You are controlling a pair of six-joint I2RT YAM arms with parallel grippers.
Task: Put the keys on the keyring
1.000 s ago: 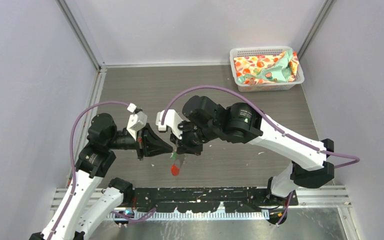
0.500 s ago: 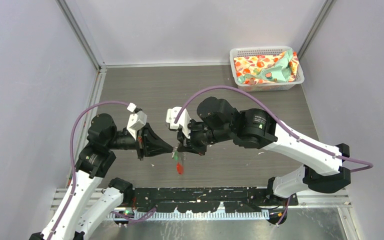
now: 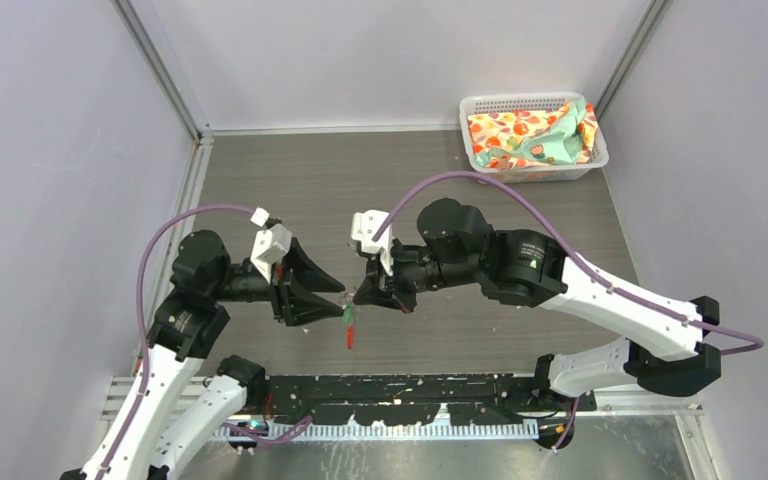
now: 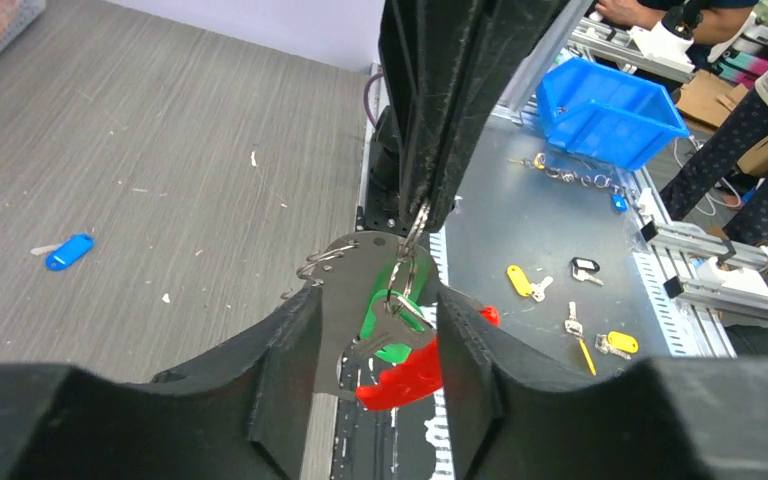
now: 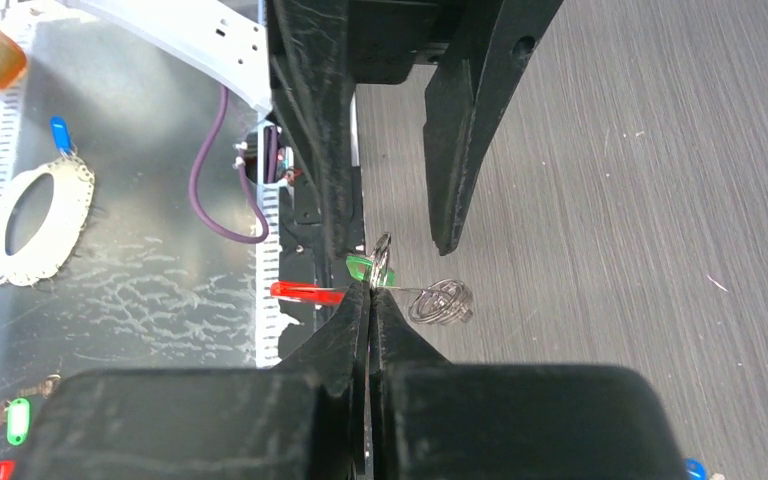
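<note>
Keyring (image 5: 440, 300) up off the desk (image 3: 290, 180), mid-air between the two arms near the front edge. Thin wire coils stick out to one side. Green key (image 4: 388, 305) and red tag (image 4: 412, 378) hang from it, tag lowest.

Right claw (image 5: 369, 300): fingers pressed together, pinching the ring's wire at the very tips; the whole ring dangles from that pinch.

Left claw (image 3: 338, 301): fingers parted, one on each side of the hanging key and tag. Cannot tell whether either finger touches them.

Blue key (image 4: 68, 251) lies flat on the desk, alone, well apart from the ring.

Far right corner: white basket (image 3: 480, 103) holding patterned fabric.
</note>
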